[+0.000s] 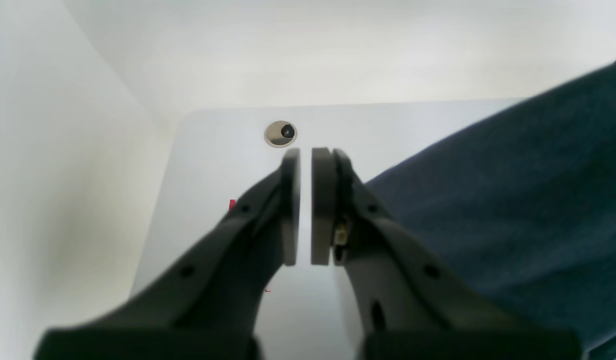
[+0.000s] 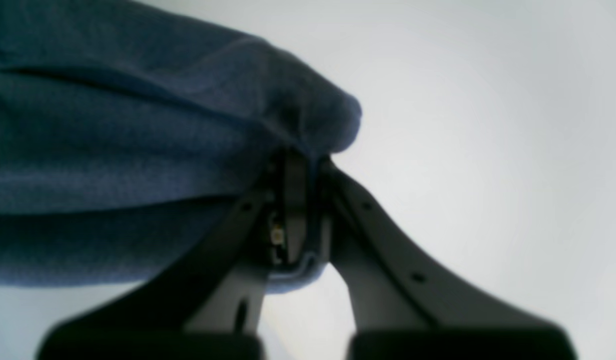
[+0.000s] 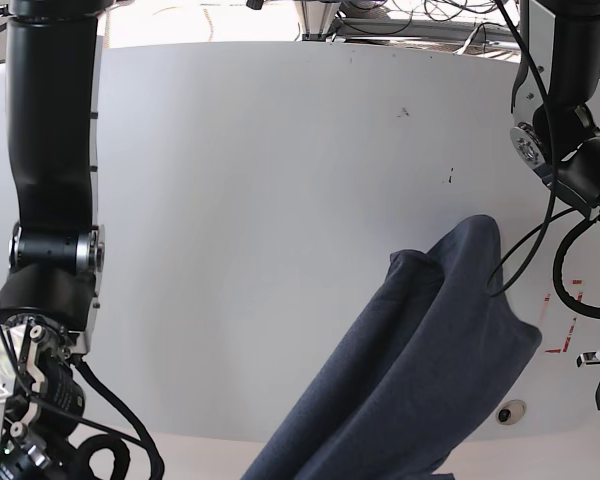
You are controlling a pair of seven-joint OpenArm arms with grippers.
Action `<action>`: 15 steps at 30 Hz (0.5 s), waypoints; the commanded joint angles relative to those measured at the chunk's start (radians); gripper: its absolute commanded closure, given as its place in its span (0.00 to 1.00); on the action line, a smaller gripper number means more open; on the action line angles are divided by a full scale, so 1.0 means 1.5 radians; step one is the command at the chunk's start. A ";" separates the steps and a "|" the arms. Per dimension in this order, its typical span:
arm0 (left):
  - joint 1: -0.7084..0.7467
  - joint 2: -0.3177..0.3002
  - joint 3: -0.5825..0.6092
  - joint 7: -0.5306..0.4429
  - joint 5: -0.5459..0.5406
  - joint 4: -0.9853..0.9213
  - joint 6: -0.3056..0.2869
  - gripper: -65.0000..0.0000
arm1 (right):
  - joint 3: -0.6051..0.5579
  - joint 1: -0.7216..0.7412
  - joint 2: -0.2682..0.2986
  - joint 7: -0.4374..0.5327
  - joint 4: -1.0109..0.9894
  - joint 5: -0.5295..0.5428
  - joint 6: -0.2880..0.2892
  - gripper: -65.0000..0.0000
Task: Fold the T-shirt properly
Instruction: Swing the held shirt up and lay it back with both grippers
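Note:
The T-shirt point(image 3: 420, 370) is a dark navy garment stretched in a long diagonal band from the table's front edge up to the right middle. In the right wrist view my right gripper point(image 2: 302, 160) is shut on a bunched fold of the T-shirt point(image 2: 112, 150), and cloth shows between its fingers. That gripper is below the frame in the base view. My left gripper point(image 1: 305, 152) hovers over bare table with its pads almost together and nothing between them. The T-shirt point(image 1: 513, 200) lies just to its right, apart from it.
The white table point(image 3: 230, 200) has a round grommet hole point(image 3: 508, 413) near its front right corner, seen just ahead of the left gripper as the hole point(image 1: 280, 134). Red tape marks point(image 3: 565, 300) sit at the right edge. Cables run along the far edge.

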 commanded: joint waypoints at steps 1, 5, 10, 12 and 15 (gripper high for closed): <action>-0.018 -0.007 0.001 -0.020 -0.009 0.008 -0.001 0.96 | 0.033 -0.056 0.046 0.009 0.034 -0.007 -0.001 1.00; -0.004 -0.007 0.002 -0.021 -0.009 0.007 -0.001 0.96 | 0.090 -0.177 0.083 0.010 0.070 -0.006 -0.001 1.00; 0.011 -0.007 0.002 -0.022 -0.009 0.007 -0.002 0.96 | 0.154 -0.334 0.104 0.010 0.112 -0.005 -0.001 1.00; 0.026 -0.007 0.002 -0.028 -0.009 0.007 -0.002 0.96 | 0.186 -0.404 0.104 0.010 0.134 -0.005 -0.001 1.00; 0.045 -0.006 0.001 -0.043 -0.009 0.007 -0.002 0.96 | 0.210 -0.477 0.098 0.019 0.156 -0.005 -0.001 1.00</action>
